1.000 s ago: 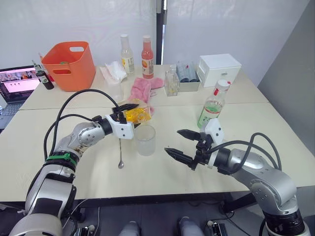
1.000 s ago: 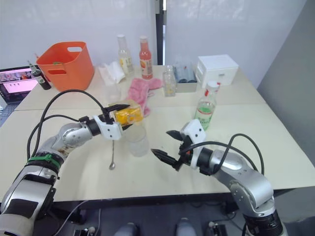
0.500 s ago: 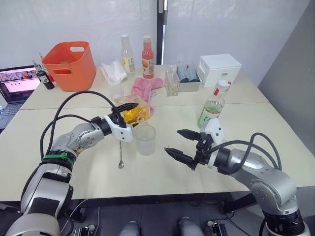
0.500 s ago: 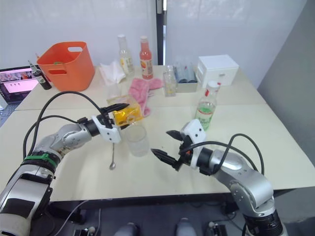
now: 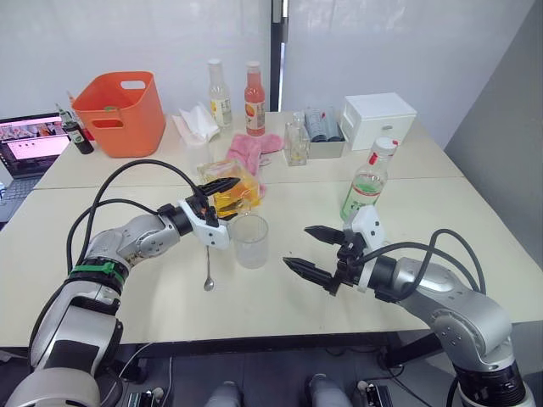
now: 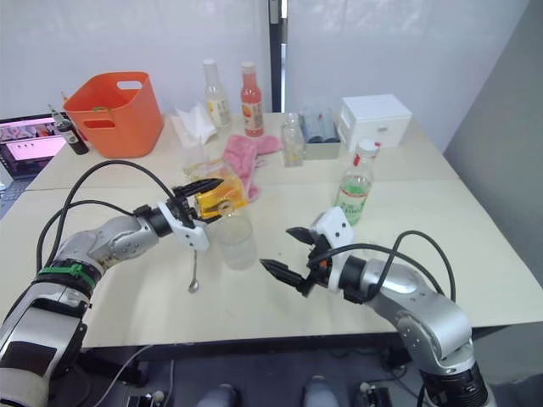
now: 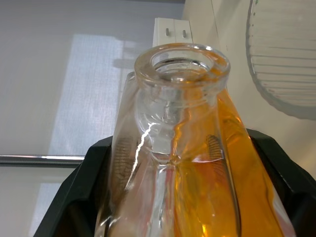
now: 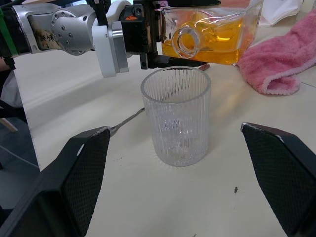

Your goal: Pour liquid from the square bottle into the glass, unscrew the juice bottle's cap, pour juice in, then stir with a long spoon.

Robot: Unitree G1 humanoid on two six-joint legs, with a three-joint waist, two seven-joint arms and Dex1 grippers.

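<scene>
While the square clear glass bottle with amber liquid [image 8: 212, 32] is clamped on its side between the fingers of the left pincer [image 5: 219, 197], its open mouth is seen just above and slightly to the far left of the short clear ribbed glass [image 5: 250, 241], which stands near the middle of the bench [image 5: 441, 203]. No liquid is seen in the glass yet, so the pour seems to be only at its start. For a clean pour, the mouth should be brought fully over the rim before the bottle is tipped further, and the tilt should be raised slowly, because the wide neck may let the liquid come out in a rush. The right pincer [image 5: 314, 248] is wide open and holds nothing; it is kept to the right of the glass and could steady it if needed.

The long thin silver metal spoon [image 5: 208, 267] lies on the bench to the left of the glass, partly under the left arm. The tall clear plastic juice bottle with green-and-white label [image 5: 367, 182] stands further right, with the small white cap [image 5: 384, 146] on it. No drop is seen leaving the bottle mouth.
</scene>
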